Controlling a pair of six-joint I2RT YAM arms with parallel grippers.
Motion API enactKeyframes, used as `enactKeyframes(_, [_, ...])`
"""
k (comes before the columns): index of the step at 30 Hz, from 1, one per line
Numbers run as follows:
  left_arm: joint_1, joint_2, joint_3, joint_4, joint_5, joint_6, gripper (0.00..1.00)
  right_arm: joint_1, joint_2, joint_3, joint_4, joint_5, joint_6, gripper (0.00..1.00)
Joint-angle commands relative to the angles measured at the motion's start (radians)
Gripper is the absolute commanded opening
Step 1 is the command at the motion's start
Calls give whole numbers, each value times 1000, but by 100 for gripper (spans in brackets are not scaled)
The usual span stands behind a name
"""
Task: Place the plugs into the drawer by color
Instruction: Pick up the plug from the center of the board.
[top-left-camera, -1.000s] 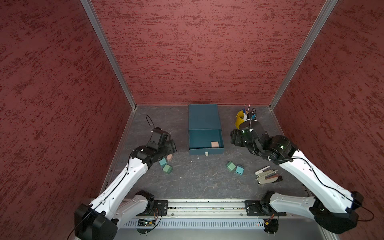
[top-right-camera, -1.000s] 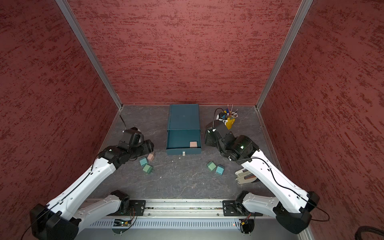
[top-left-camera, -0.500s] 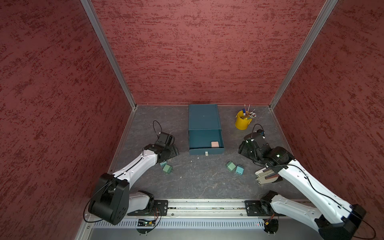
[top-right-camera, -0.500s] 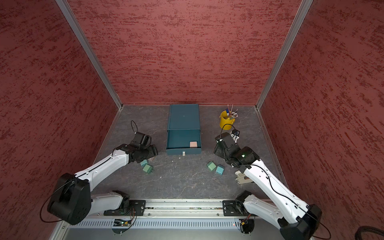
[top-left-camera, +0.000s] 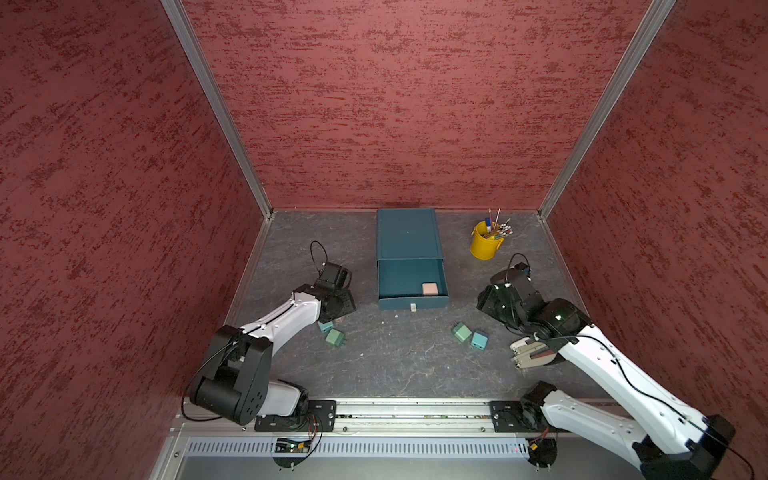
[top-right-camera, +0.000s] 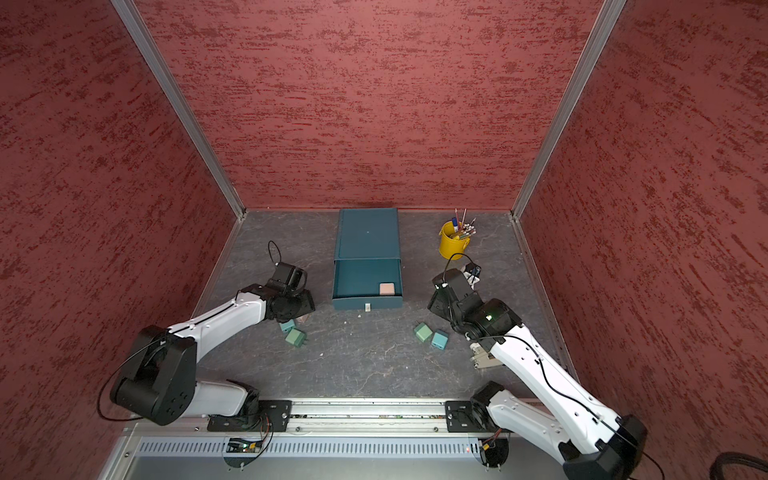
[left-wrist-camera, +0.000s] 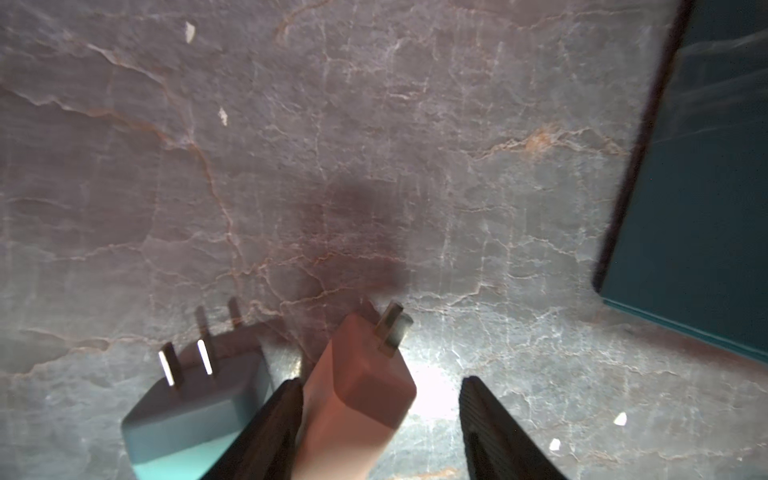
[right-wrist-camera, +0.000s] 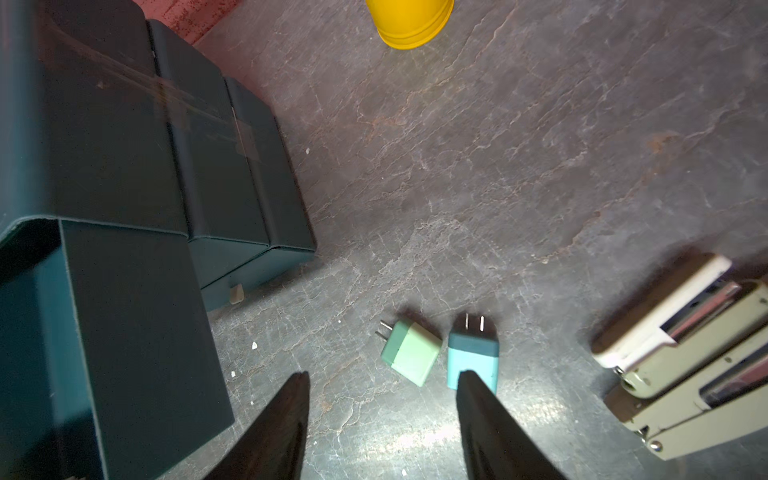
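The left end effector (left-wrist-camera: 379, 382) sits low over the worktop (left-wrist-camera: 374, 145) with its jaws half apart around a pink plug (left-wrist-camera: 357, 399). One finger (left-wrist-camera: 282, 411) touches the plug's side and the other stands clear of it, so nothing is gripped yet. The plug lies tilted, prongs pointing away from the wrist. A blue plug (left-wrist-camera: 195, 407) lies just beside it, outside the jaws.

The step in hand looks like picking up this pink plug. To do it well, centre the jaws so both fingers meet the flat sides together. Otherwise the touching finger may push the plug sideways or twist it. Grip the body, not the prongs, and lift straight up so the blue neighbour is not dragged along.

The top drawer (top-left-camera: 411, 302) of the chest stands pulled out, with the other pink plug (top-left-camera: 430, 288) lying in its near corner. This one probably belongs beside it.

The right end effector (right-wrist-camera: 383, 375) is wide and empty, above the worktop near a green plug (right-wrist-camera: 411, 357).
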Motion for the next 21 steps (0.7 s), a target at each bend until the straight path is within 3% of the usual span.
enactKeyframes(1, [-9, 27, 31, -27, -31, 12, 58, -7, -17, -11, 25, -6, 13, 60])
enactKeyframes(9, [-48, 32, 29, -43, -50, 1, 45, -9, -27, -33, 36, -11, 18, 60])
enactKeyframes(17, [-49, 40, 36, -60, -78, 2, 19, -9, -42, -41, 34, -12, 14, 59])
enactKeyframes(21, [-58, 27, 53, -88, -81, -4, 2, -8, -52, -45, 31, -8, 10, 59])
